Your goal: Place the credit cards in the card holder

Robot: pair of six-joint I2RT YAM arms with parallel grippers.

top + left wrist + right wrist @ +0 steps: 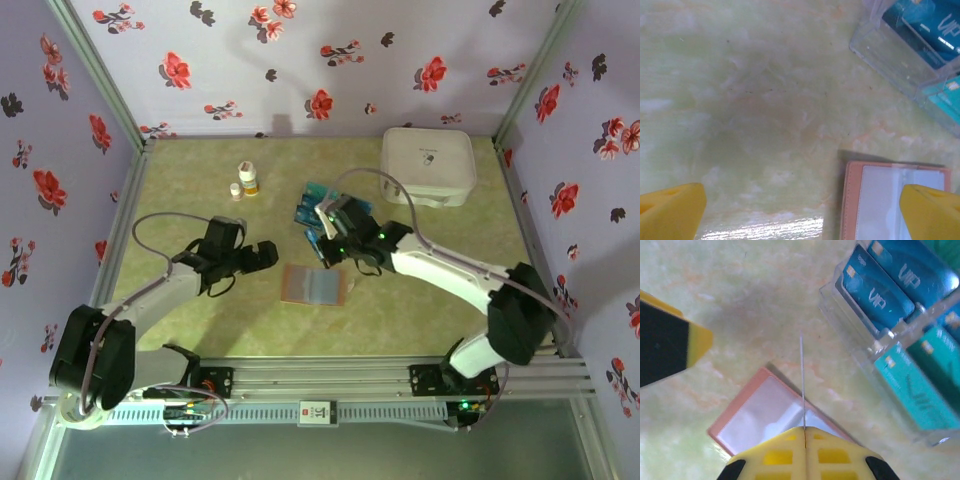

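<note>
Currently, the right gripper (805, 434) is clamping 1 credit card (802, 380) edge-on above the open card holder (771, 412). The holder is lying flat on the table (740, 285), just near of the clear tray (867, 357) that is storing the other credit cards (879, 294). The left gripper (802, 212) is hovering just left of the holder with its fingers apart. Caution: nothing is pinning the holder, so a card edge missing the sleeve mouth is likely to push it away or buckle.
</note>
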